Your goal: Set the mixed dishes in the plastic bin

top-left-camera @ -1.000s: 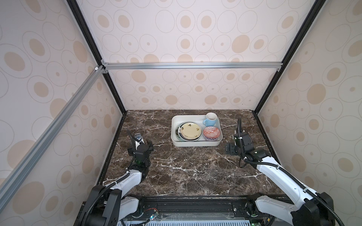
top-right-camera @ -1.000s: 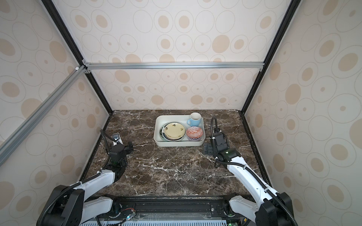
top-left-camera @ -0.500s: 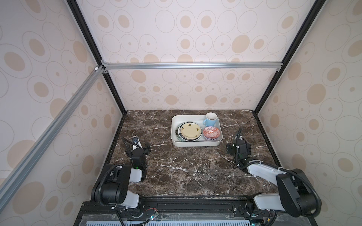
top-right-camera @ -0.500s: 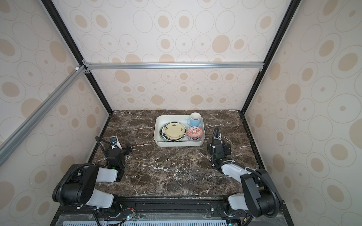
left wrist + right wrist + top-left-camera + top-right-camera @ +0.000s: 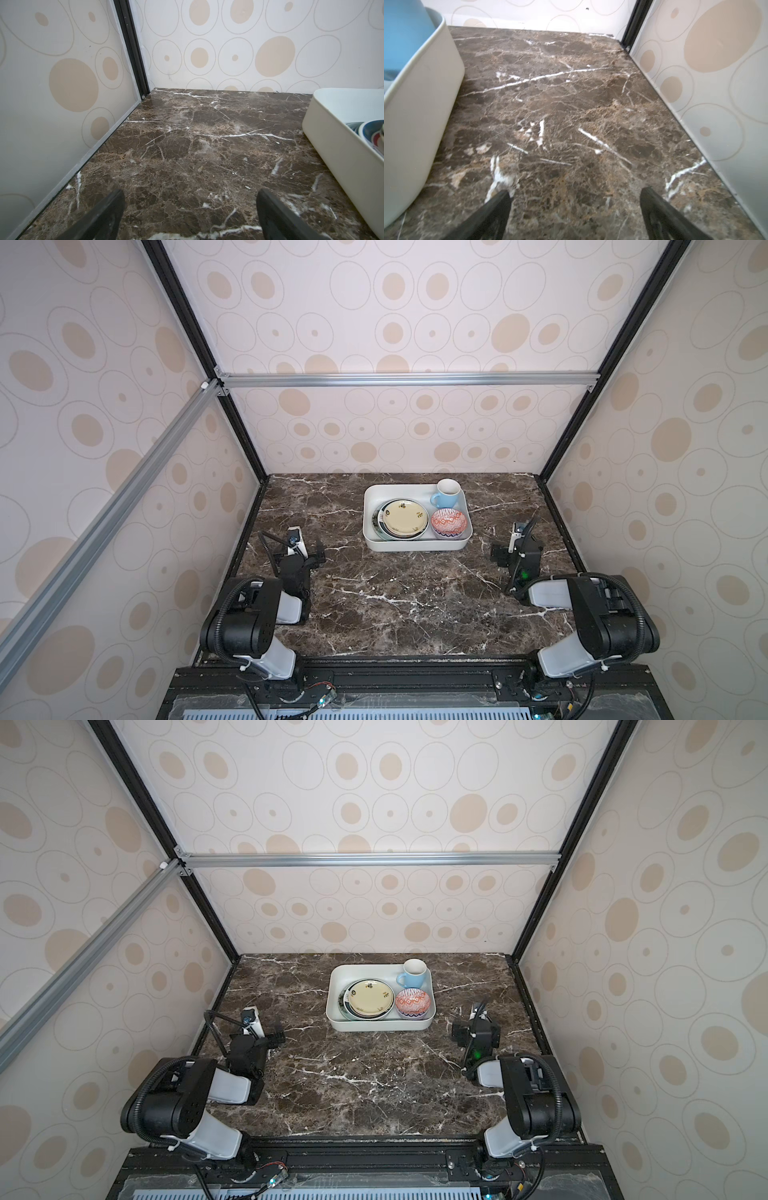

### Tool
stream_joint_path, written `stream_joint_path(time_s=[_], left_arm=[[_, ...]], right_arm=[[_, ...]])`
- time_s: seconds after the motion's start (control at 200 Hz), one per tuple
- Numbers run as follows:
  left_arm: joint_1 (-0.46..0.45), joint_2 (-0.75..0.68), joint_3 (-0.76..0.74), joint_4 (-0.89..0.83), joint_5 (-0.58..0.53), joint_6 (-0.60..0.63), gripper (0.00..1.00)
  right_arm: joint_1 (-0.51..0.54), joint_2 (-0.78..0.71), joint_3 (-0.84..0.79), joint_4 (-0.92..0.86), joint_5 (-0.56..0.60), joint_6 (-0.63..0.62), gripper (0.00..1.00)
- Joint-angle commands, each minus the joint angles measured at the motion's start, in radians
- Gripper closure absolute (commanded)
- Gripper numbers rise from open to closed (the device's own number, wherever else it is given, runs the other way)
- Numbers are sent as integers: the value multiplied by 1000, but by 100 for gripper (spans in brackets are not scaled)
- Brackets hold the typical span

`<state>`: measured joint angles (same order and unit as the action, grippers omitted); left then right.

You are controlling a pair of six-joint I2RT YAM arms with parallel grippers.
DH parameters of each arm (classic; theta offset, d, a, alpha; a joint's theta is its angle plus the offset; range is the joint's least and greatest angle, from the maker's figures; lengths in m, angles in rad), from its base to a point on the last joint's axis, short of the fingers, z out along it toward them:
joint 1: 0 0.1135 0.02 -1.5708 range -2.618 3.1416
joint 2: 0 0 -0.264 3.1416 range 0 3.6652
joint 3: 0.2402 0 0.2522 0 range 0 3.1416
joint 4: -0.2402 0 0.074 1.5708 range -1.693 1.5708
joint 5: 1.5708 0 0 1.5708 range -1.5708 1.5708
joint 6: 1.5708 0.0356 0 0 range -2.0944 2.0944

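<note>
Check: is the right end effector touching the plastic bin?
Apart. In a top view, bare marble lies between the right end effector and the plastic bin.

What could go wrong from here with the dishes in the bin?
1. The right gripper, open and empty, sits close to the bin; an inward swing might shove it.
2. The mug stands upright in the bin's far right corner beside the rim; a jolt could tip it onto the bowl.
3. The plates look stacked off-centre; a knock may make the top cream plate slide.
</note>
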<state>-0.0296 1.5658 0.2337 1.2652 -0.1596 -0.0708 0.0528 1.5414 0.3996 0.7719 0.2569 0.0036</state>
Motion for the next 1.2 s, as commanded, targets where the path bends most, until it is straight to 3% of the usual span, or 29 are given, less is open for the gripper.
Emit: stream_joint_path(time_s=[0.0, 0.085, 0.185, 1.195], left_arm=[[8, -1, 3, 54, 15, 28, 1], [9, -2, 0, 60, 16, 28, 1], [10, -1, 0, 60, 15, 29, 1], [3, 15, 16, 45, 32, 45, 1]], right_arm=[[1, 15, -10, 122, -73, 15, 0], [0, -14, 15, 20, -75, 19, 0], [1, 4, -1, 82, -77, 13, 0], [8, -7, 13, 38, -73, 5, 0]])
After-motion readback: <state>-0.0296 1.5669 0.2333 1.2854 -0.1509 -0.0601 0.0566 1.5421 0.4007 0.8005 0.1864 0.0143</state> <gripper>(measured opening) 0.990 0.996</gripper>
